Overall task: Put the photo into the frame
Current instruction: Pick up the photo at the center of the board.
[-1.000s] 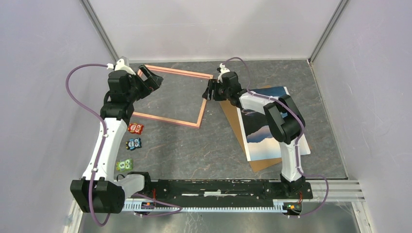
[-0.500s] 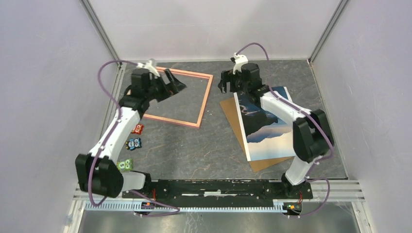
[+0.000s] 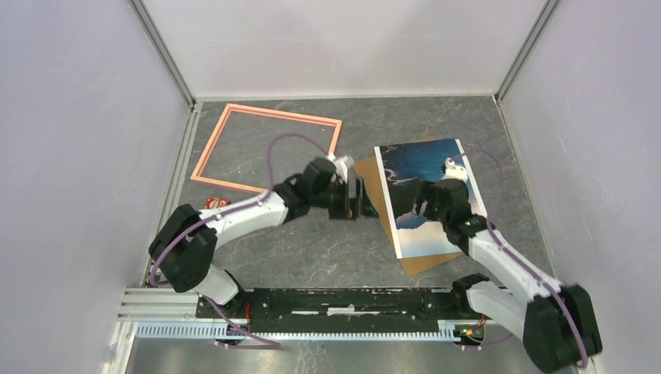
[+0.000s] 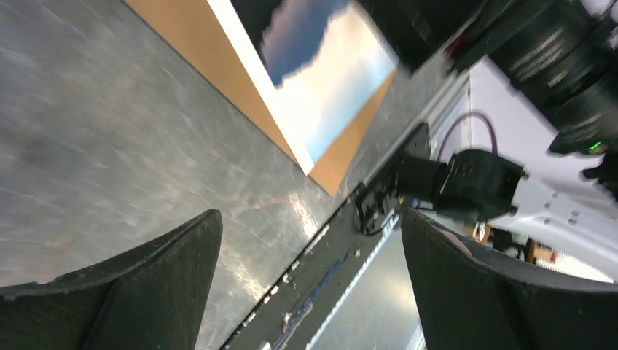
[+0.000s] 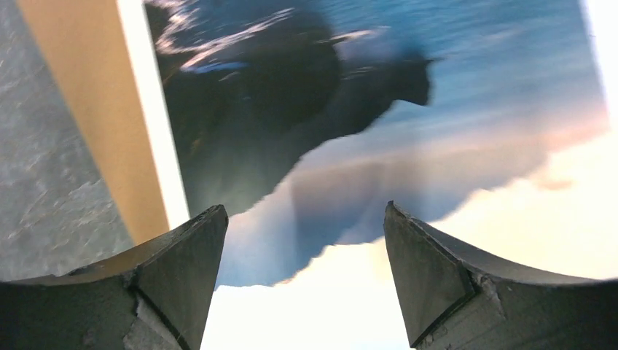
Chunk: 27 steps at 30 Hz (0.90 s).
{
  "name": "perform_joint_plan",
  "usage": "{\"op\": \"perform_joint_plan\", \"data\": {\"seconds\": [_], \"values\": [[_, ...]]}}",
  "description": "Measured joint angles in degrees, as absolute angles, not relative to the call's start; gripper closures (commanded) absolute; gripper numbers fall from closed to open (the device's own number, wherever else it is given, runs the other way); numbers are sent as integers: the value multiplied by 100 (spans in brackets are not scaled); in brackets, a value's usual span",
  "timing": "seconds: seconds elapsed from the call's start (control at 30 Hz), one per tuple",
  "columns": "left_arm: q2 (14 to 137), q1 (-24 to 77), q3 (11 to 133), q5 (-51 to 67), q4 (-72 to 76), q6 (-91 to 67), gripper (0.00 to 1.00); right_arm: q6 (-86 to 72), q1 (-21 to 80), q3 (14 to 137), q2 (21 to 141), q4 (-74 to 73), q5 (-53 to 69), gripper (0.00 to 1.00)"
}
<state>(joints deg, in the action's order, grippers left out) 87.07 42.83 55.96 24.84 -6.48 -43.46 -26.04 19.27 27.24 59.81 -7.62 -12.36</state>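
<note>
While the photo (image 3: 413, 160) lies on its board (image 3: 425, 263), I see my right gripper (image 5: 302, 211) gaping empty over it, left gripper (image 4: 310, 219) likewise beside it.

Frames: we count one pink frame (image 3: 284, 114), well apart from the right gripper.
Photos: we count one photo (image 3: 413, 167), lying under the right gripper (image 5: 304, 210).
Boards: we count one brown board (image 3: 425, 263), under the photo and just beside the left gripper (image 4: 307, 219).
Owl figures: we can make out only one, a red owl figure (image 3: 216, 203), far back along the arm from the left gripper.
Arms: we count two, the left arm (image 3: 242, 214) and the right arm (image 3: 499, 253).
Grippers: we count two, one per arm.
Cables: we count two purple cables (image 3: 270, 160), one trailing behind each gripper.
</note>
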Motion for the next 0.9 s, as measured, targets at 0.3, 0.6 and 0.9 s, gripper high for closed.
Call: {"op": "perform_joint_plan", "data": {"seconds": [0.3,0.6,0.9], "values": [[9244,5743,5063,1857,646,-5098,3,-2849,777,2359,5068,-1264,-1833,11],[10781,5793,6936,2338,530,-5022,3,-2602,-2499,2056,5070,-1269,-810,10],[11810,5819,7776,2460,250,-5059,3,-2021,-5181,1575,4873,-1092,928,15]]}}
